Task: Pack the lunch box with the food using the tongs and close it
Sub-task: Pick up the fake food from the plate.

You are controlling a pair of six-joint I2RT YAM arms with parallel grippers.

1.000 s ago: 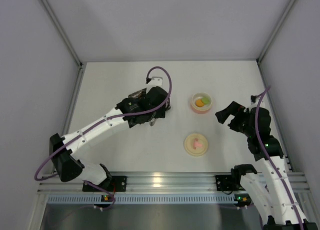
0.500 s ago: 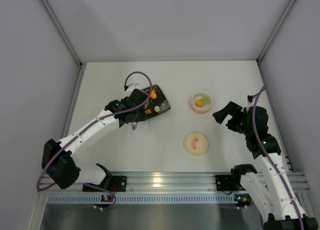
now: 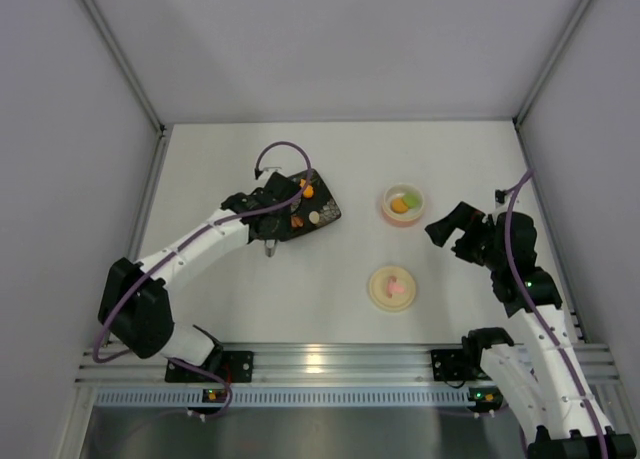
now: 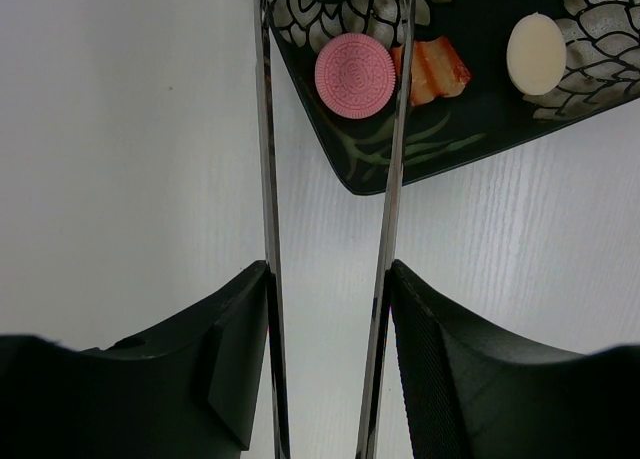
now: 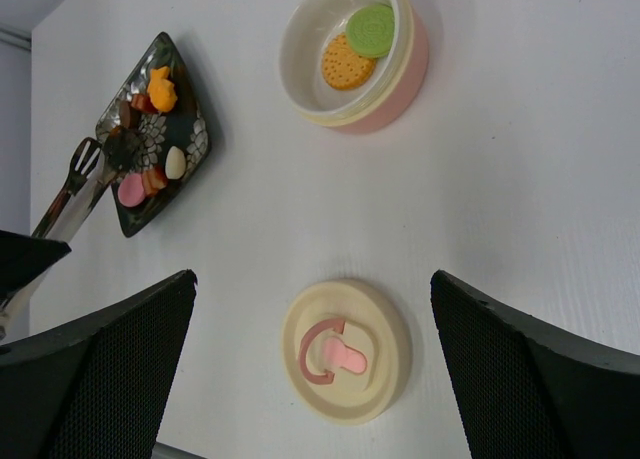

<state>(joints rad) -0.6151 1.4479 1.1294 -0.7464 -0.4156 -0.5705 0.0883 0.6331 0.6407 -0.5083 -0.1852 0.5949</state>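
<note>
My left gripper [image 4: 330, 279] is shut on the silvery tongs [image 4: 392, 169], whose two arms run up between my fingers to the dark plate [image 4: 470, 129]. The arms flank a pink cookie [image 4: 352, 75], with an orange-red piece [image 4: 435, 69] and a cream piece [image 4: 536, 54] beside it. The pink lunch box [image 5: 355, 54] stands open, holding an orange cookie [image 5: 347, 62] and a green one [image 5: 371, 29]. My right gripper [image 5: 312, 274] hangs open above the table, its fingers to the right of the cream lid [image 5: 345, 349]. From above I see the lunch box [image 3: 403, 205], its lid [image 3: 392, 287] and the left gripper [image 3: 272, 227].
The floral plate [image 3: 318, 211] lies left of the lunch box with several food pieces on it. Grey walls close in the white table on three sides. The metal rail [image 3: 340, 364] with both arm bases runs along the near edge.
My left arm has pulled back toward the near left with the tongs, uncovering the plate it had hidden a second ago. The right gripper has shifted slightly left.
</note>
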